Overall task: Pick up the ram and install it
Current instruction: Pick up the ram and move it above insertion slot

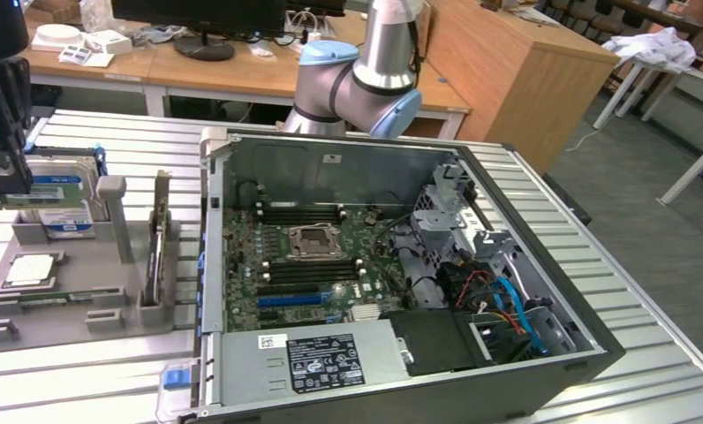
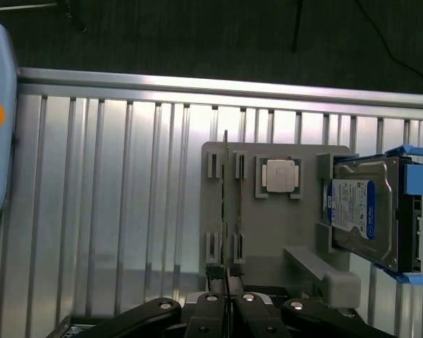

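The ram [image 1: 40, 193] is a narrow green stick with a white label. My gripper [image 1: 10, 181] is shut on it at the exterior view's left and holds it level above the grey parts holder [image 1: 69, 318]. In the wrist view the ram [image 2: 225, 204] shows edge-on as a thin line running out from my gripper [image 2: 226, 299], over the holder [image 2: 268, 232]. The open computer case [image 1: 563, 353] lies to the right in the exterior view. Its motherboard has dark memory slots [image 1: 305, 212] beside the processor socket [image 1: 316, 238].
A silver hard drive [image 2: 363, 211] with a blue-white label and a square processor chip [image 2: 280, 174] sit in the holder. An upright card [image 1: 160, 256] stands at the holder's edge beside the case. The arm's base [image 1: 364, 79] rises behind the case. Desks stand further back.
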`<action>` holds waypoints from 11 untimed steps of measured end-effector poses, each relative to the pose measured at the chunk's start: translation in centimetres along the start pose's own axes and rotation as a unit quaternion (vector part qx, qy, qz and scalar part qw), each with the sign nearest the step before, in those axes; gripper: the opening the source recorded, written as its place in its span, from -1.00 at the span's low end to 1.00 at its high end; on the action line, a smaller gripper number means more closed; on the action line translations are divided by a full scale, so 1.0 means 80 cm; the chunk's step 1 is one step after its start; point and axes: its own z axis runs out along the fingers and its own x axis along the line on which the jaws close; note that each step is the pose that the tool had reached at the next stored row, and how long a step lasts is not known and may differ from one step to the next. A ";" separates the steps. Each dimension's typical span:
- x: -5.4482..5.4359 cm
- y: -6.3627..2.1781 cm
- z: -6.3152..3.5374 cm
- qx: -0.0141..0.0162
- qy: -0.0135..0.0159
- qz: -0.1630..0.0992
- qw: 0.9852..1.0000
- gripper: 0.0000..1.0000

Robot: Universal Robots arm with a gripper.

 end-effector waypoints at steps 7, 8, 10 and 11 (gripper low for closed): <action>0.001 -0.013 0.000 0.000 0.000 0.000 1.000 -0.76; 0.001 -0.015 0.000 0.000 0.000 0.000 1.000 -0.76; 0.001 -0.019 -0.001 0.000 0.000 0.000 1.000 -0.76; 0.001 -0.021 -0.001 0.000 0.000 0.000 1.000 -0.76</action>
